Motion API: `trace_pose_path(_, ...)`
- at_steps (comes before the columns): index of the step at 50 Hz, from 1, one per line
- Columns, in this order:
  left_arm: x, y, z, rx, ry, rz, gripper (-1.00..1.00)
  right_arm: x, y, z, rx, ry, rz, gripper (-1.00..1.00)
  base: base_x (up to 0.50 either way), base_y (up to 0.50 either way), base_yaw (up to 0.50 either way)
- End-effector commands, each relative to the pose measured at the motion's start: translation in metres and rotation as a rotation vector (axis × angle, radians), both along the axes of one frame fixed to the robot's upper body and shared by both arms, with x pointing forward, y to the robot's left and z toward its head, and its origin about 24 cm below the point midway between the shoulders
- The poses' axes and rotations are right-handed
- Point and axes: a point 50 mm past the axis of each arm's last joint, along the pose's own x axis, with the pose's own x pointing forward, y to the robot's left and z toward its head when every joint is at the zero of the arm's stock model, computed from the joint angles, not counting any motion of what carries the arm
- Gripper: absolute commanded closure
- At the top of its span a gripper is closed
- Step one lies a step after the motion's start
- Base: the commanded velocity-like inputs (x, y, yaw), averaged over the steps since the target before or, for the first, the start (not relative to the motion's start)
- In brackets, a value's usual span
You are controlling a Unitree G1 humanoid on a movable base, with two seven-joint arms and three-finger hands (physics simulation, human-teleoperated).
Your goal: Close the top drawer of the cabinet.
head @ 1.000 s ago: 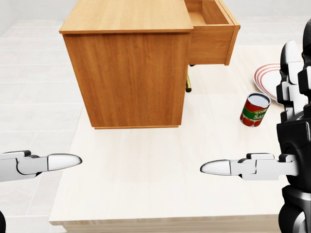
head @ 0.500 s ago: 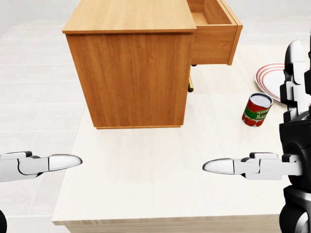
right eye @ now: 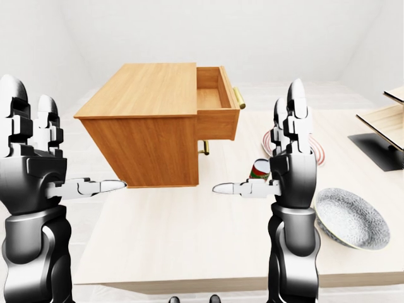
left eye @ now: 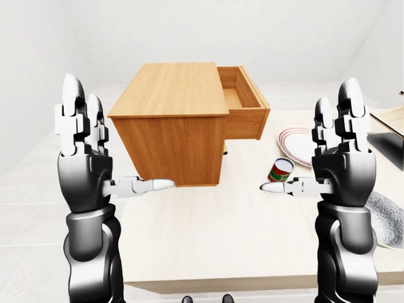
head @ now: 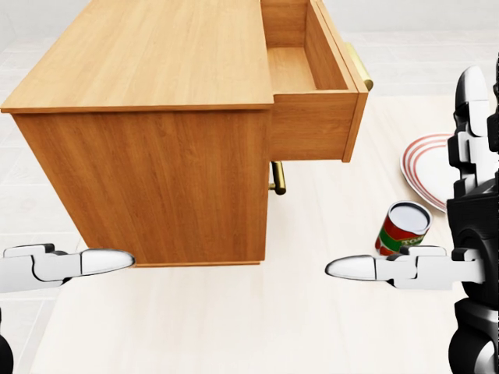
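left hand (left eye: 82,132): raised at the left of the left-eye view, fingers spread upward, thumb pointing toward the cabinet, grasping nothing, apart from every object
cabinet (head: 148,125): one, wooden, standing on the desk (left eye: 208,233) near its left edge and toward the far side; probably rigid and heavy enough to stay put under a gentle push, though a hard shove could slide it
top drawer (head: 312,86): one, pulled out to the right of the cabinet body, interior looks empty; wooden, stiff, likely light and free-running on its slides
drawer front (head: 356,109): flat panel at the drawer's right end, the best place to press, flat-handed near its middle, pushing leftward toward the cabinet; no gripping needed
upper handle (head: 359,66): one, brass-coloured bar on the outer face of the drawer front; smooth, likely slippery, better avoided as a push point
lower handle (head: 277,178): one, brass-coloured, below the open drawer, on a lower front that appears shut
can (head: 402,228): one, red and green label, upright on the desk right of the cabinet, just beside the right thumb in the head view, contact unclear
striped plate (head: 425,167): one, white with red rings, near the desk's right side
right hand (left eye: 341,154): raised right of the drawer, fingers released and upright, thumb pointing left, holding nothing, well apart from the drawer front
grey bowl (right eye: 350,218): one, near the desk's right near corner
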Motion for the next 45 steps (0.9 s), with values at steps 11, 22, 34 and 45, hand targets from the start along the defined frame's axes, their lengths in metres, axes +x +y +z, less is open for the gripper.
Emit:
trace_pose_path(11, 0.0026, -0.0008, -0.0048, -0.002, 0.025, -0.002, -1.00, 0.0026, -0.0005, -0.0067, -0.005, 0.035, -0.004, -1.00, 0.48, -0.24, 0.00)
trace_pose_path(22, 0.0026, -0.0016, -0.0071, -0.001, 0.036, -0.005, -1.00, 0.0035, 0.0016, -0.0109, -0.033, 0.059, -0.005, -1.00, 0.46, -0.03, 0.00)
trace_pose_path(34, 0.0015, -0.0030, -0.0037, 0.004, 0.019, -0.007, -1.00, 0.0039, 0.0014, -0.0090, -0.034, 0.051, -0.007, -1.00, 0.43, 0.21, 0.00)
trace_pose_path(45, 0.0014, -0.0026, -0.0039, 0.008, 0.021, -0.008, -1.00, 0.0064, 0.0008, -0.0119, -0.021, 0.064, -0.017, -1.00, 0.24, 0.02, 0.00)
